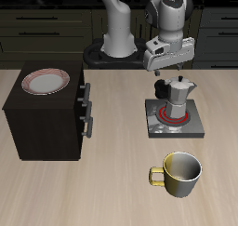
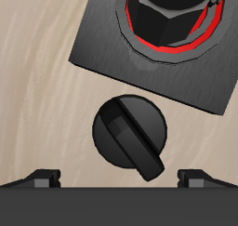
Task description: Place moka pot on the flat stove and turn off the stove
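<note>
1. Wooden table (image 1: 102,188) fills the scene; dark kitchen cupboards stand behind it.
2. At the view's left stands a cabinet (image 1: 46,118) with a plate (image 1: 46,81) on top, well apart from the work.
3. Further right, the pot (image 1: 177,97) already sits on the stove (image 1: 191,127), over red rings.
4. Gripper (image 2: 119,179) hangs over the knob (image 2: 130,135), jaws released; it should descend centred, grasp the ridge and turn.
5. A mug (image 1: 181,174) stands nearer the front edge, not in the way.

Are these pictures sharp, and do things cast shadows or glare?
Exterior view: coarse and pixelated; the cabinet and mug throw no visible shadows on the table; faint sheen on the moka pot. Wrist view: evenly lit, crisp, no glare on the stove or knob.
</note>
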Tool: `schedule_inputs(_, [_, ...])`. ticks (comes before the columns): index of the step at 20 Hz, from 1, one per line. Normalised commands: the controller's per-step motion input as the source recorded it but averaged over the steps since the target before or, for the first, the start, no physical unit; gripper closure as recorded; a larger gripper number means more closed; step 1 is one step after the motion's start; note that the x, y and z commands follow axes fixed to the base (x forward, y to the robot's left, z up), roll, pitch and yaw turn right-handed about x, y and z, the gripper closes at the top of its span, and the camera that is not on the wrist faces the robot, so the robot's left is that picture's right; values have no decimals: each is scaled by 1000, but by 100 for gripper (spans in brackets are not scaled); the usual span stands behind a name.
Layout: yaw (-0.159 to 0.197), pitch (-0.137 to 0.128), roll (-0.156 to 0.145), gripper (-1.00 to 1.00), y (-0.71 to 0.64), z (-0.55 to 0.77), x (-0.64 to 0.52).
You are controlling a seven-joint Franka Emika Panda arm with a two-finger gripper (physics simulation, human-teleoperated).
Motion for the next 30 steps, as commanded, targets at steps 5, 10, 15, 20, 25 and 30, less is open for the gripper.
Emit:
schedule_inputs(5, [38, 45, -8, -100, -51, -207, -28])
schedule_inputs(10, [40, 34, 6, -100, 10, -170, -88])
schedule_inputs(15, [51, -7, 18, -100, 26, -74, -56])
schedule_inputs(20, [18, 13, -24, -100, -164, -44, 2])
schedule_inputs(25, [26, 0, -39, -100, -297, -50, 143])
schedule_inputs(30, [8, 4, 20, -100, 36, -95, 86])
